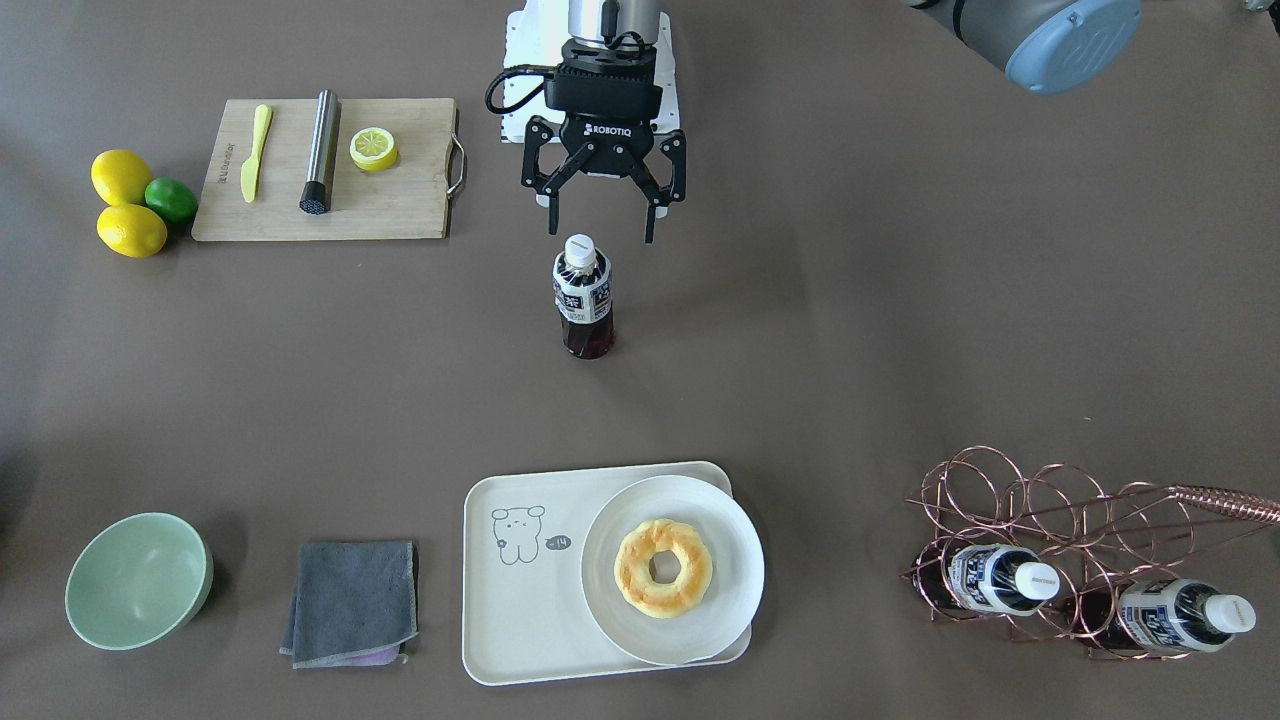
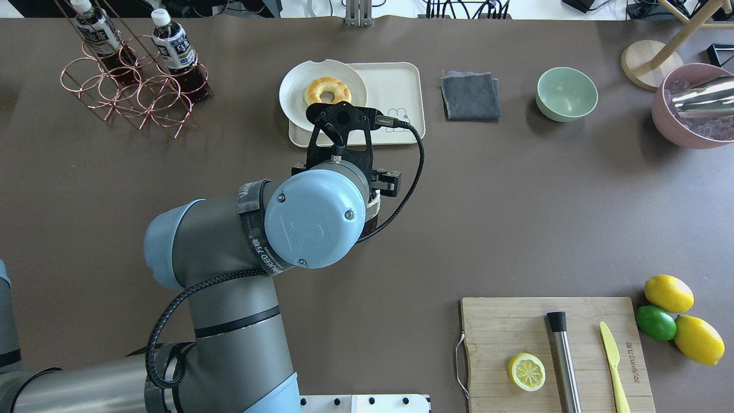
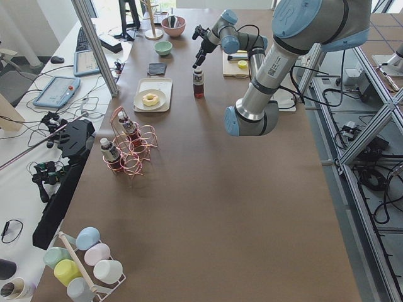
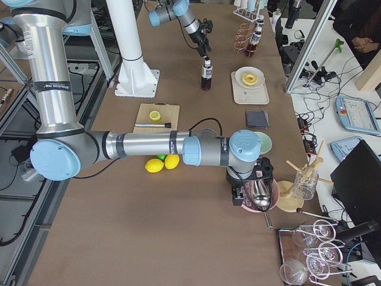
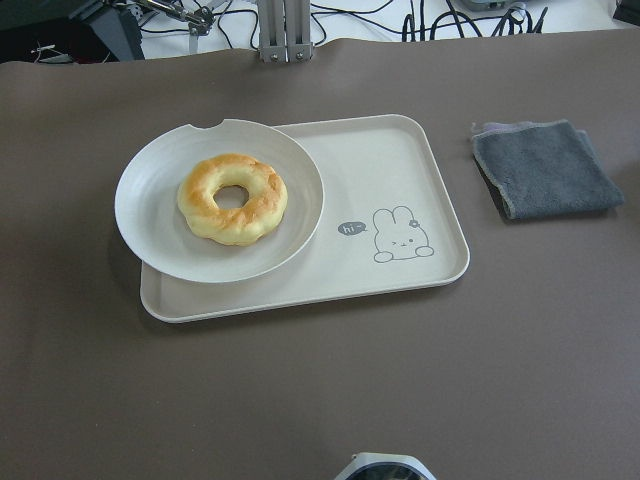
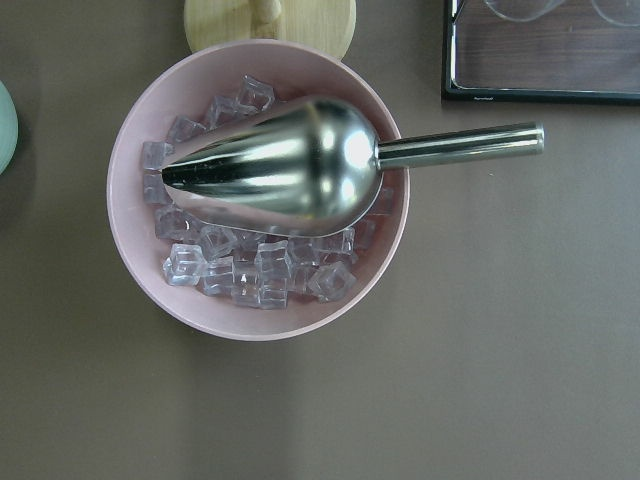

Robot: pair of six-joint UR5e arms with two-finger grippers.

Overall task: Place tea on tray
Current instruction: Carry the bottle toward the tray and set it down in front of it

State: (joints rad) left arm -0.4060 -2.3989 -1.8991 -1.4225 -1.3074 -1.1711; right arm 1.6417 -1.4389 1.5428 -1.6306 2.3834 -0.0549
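Observation:
The tea bottle [image 1: 583, 296] stands upright mid-table, with a white cap, a white-and-blue label and dark reddish liquid. My left gripper [image 1: 603, 228] is open, just above and behind its cap, not touching it. In the left wrist view only the bottle's dark shoulder and label edge show, at the bottom edge. The cream tray [image 1: 520, 620] with a rabbit drawing lies toward the far edge and also shows in the left wrist view [image 5: 400, 170]. My right gripper [image 4: 250, 189] hangs over a pink bowl of ice [image 6: 258, 190]; it is open.
A white plate [image 1: 740, 590] with a donut [image 1: 663, 567] covers the tray's half opposite the rabbit. A copper rack [image 1: 1080, 500] holds two alike bottles. A cutting board [image 1: 400, 200], a grey cloth [image 1: 352, 600], a green bowl [image 1: 138, 580] and lemons [image 1: 125, 205] lie around.

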